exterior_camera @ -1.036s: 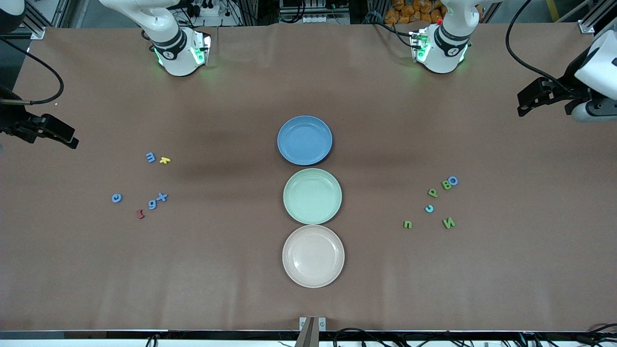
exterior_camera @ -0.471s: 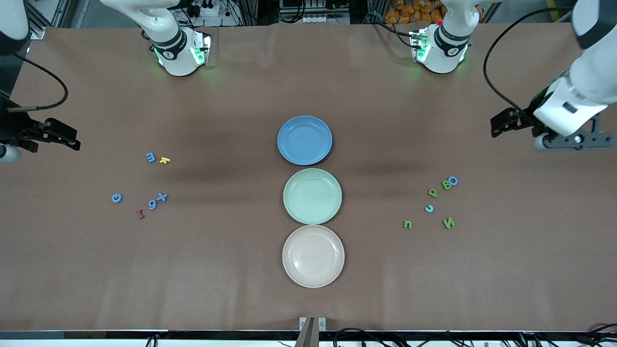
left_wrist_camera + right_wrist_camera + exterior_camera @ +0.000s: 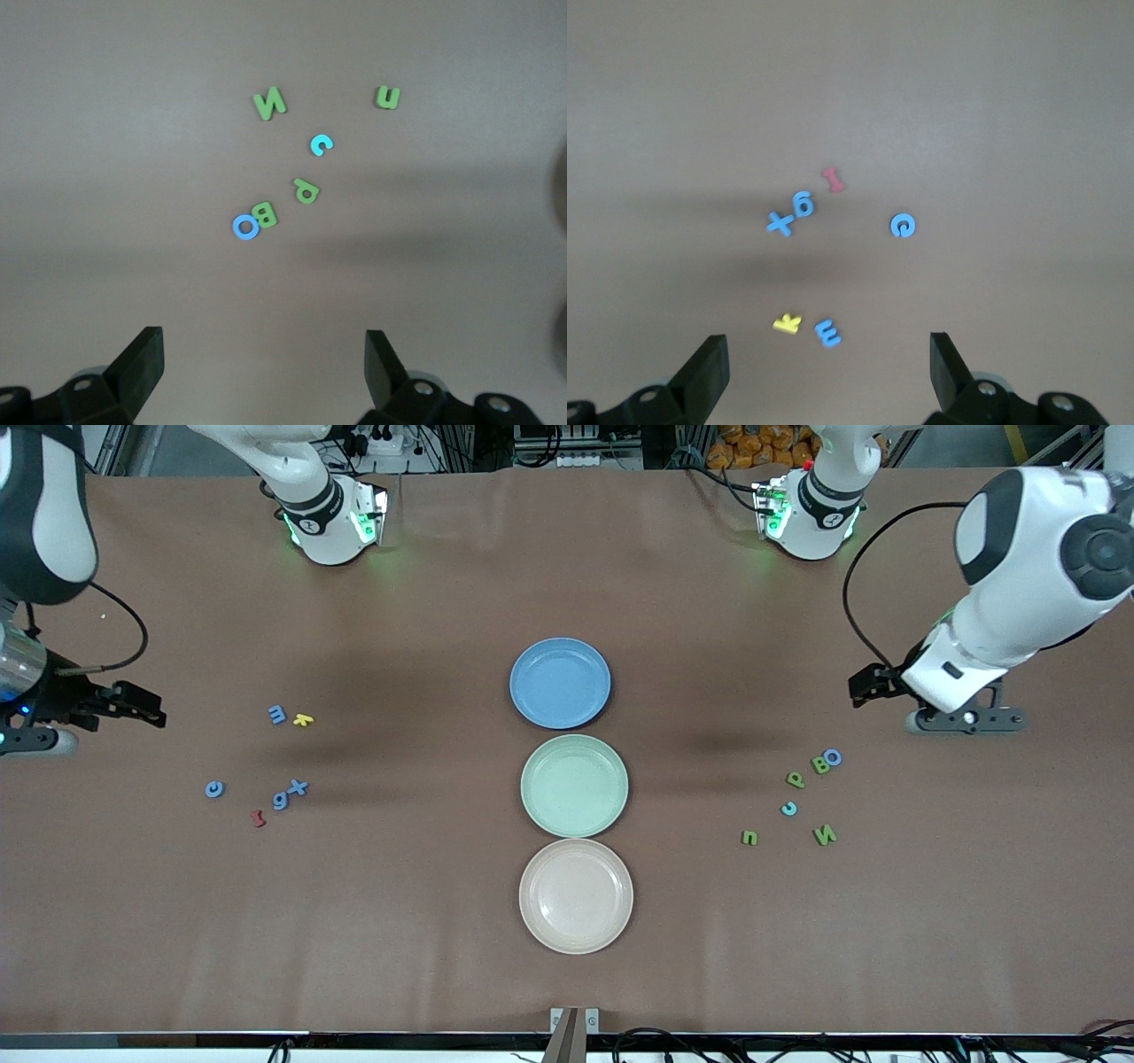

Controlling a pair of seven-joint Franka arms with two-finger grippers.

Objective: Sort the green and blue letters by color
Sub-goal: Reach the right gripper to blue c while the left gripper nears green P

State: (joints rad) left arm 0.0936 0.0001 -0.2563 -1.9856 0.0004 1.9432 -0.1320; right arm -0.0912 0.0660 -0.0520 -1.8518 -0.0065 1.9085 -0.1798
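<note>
Since a second ago both arms have swung in over the table ends, and the letters and plates have not moved. Nearest the front camera, on the midline, sits a cream plate [image 3: 576, 895], then a pale green plate [image 3: 574, 786], then a blue plate [image 3: 560, 682], in a row. Toward the left arm's end lie green letters: N [image 3: 825, 834] and u [image 3: 749, 837] nearest the camera, then a light blue c [image 3: 788, 809], a green P [image 3: 796, 779], and farthest a green B [image 3: 820, 765] touching a blue O [image 3: 832, 758]. Toward the right arm's end lie a red letter [image 3: 258, 818] nearest, then blue g [image 3: 280, 800], x [image 3: 299, 786] and e [image 3: 214, 788], and farther off a blue m [image 3: 277, 714] just beside a yellow k [image 3: 303, 720]. The left gripper [image 3: 873, 686] hangs over bare table above the B and O, jaws spread wide and empty. The right gripper [image 3: 146, 708] hangs over the table at its own end, jaws likewise spread, nothing held.
</note>
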